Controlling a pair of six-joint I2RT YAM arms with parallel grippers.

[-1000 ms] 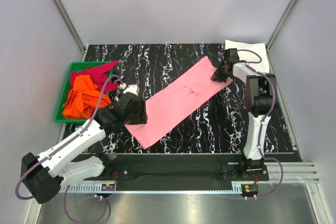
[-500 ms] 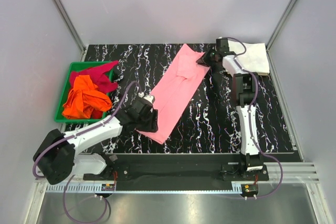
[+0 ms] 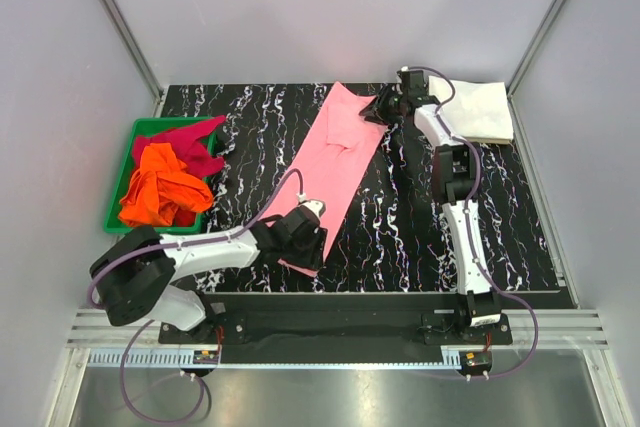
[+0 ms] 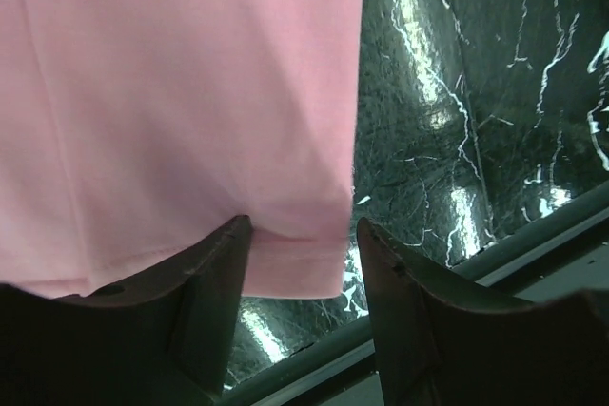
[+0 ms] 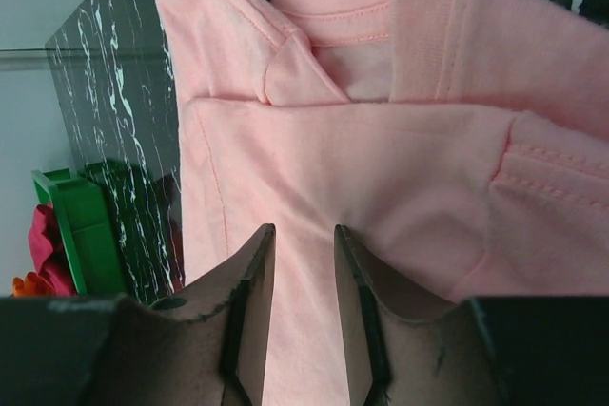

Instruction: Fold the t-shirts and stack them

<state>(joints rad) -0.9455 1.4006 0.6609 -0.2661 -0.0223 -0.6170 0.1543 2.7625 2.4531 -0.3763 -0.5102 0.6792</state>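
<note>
Both ends of pink shirt (image 3: 335,162) covered: right gripper (image 5: 300,235) part open over the collar end by the far edge, left gripper (image 4: 300,225) unclenched over the near hem.

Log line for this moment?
pink t-shirt: lying diagonal | left gripper: at near hem, grip unclear | right gripper: part open at far end | white t-shirt: far-right corner

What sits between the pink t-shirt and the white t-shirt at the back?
The right end effector and its wrist, at the far edge of the pink t-shirt, with the white t-shirt just beyond. The top external view shows it.
</note>
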